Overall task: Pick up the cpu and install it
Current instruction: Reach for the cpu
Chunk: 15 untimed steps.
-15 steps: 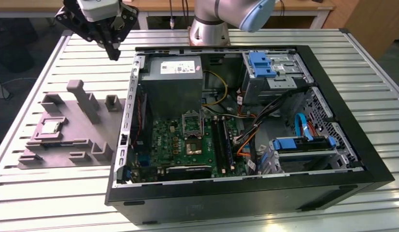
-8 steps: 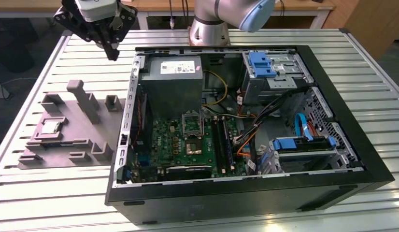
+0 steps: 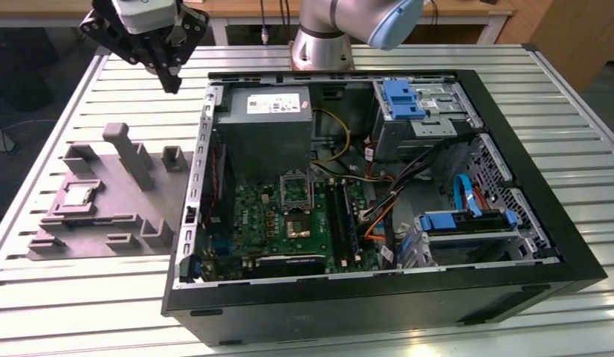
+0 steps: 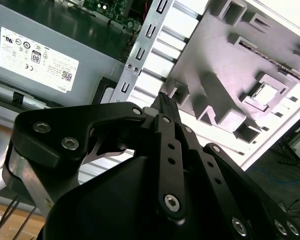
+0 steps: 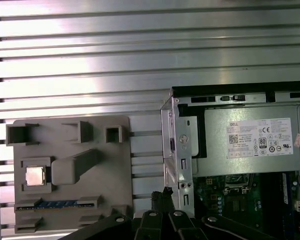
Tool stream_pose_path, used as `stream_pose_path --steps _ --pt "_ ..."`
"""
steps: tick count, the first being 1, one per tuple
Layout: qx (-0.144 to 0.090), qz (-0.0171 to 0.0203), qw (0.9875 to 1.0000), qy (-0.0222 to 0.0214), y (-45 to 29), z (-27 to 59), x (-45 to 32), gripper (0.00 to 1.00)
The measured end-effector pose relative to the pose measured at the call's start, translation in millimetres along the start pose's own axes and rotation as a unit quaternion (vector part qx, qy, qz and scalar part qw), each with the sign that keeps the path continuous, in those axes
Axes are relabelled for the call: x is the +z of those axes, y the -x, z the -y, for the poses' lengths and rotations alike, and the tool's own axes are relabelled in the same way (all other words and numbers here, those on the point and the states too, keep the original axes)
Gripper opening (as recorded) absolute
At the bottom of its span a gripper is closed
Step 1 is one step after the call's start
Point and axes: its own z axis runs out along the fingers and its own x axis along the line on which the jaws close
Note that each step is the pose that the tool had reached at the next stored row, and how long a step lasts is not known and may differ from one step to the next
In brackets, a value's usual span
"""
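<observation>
One gripper [image 3: 171, 87], jaws closed and empty, above table [image 3: 59, 104].

Silver arm [image 3: 322, 48], blue joint cap [image 3: 392, 22]; black tool [image 3: 171, 85], silver screws [image 4: 172, 201]

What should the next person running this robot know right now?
The gripper has its fingers shut with nothing in them. It hangs above the table, near the gap between the grey tray and the open computer case.
The cpu lies flat in its square pocket in the grey tray, at the exterior view's left, apart from the gripper.
The socket, black with a metal frame, sits on the motherboard inside the case.
Done: nothing that shows.
Left: the cpu is not yet picked up or installed.
</observation>
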Motion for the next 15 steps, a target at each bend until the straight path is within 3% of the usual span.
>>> stream_pose_path --steps 15 --pt "0.0 0.0 1.0 0.0 -4.6 0.3 0.0 0.11"
